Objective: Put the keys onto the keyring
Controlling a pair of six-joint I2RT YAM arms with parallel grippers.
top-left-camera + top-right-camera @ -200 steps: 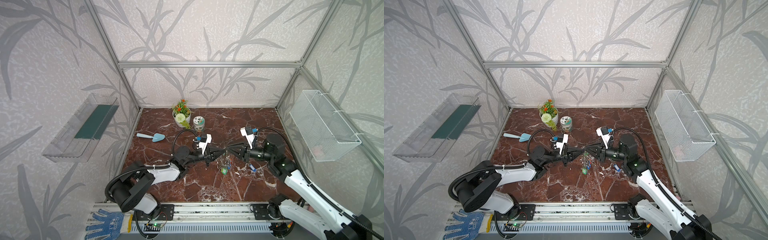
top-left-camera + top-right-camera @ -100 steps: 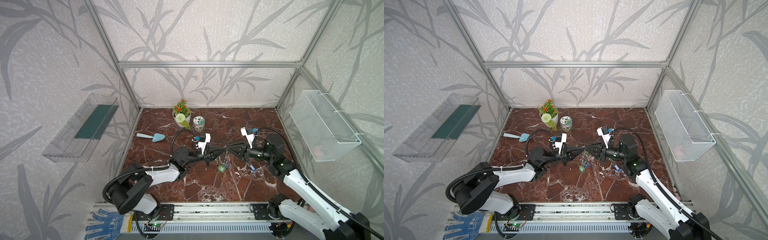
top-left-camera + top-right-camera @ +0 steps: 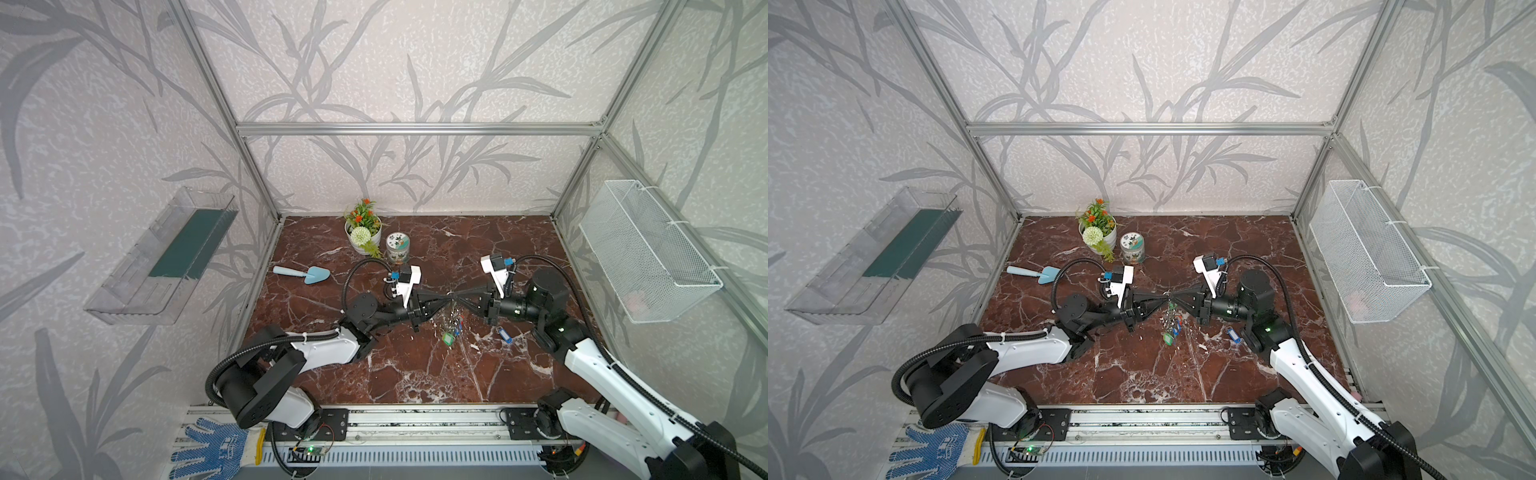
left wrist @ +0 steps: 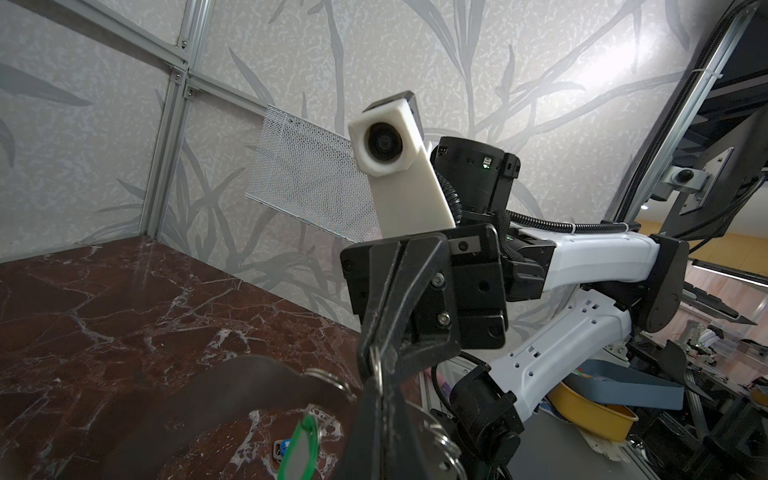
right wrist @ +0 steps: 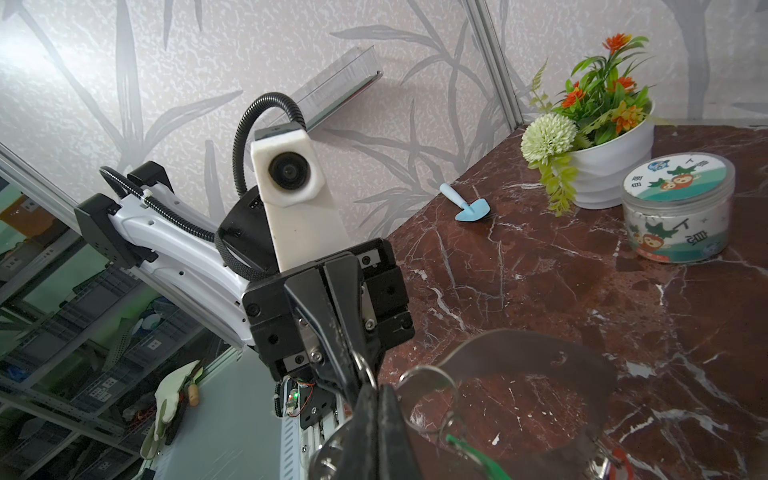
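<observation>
The keyring point(image 5: 540, 353) is being pinched by the left gripper point(image 3: 448, 297) and right gripper point(image 3: 456, 297) so the keys point(image 3: 447, 338) are being dangled freely.

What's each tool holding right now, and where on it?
The left tool and the right tool both pinch the keyring at its upper edge, tip to tip, seemingly by small rings on its rim. The green key dangles below.

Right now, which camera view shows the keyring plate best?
The right wrist view: the keyring fills the foreground, its hole and edge rings plain. The left wrist view shows it dark and partly hidden; both top views show only a tiny hanging cluster.
</observation>
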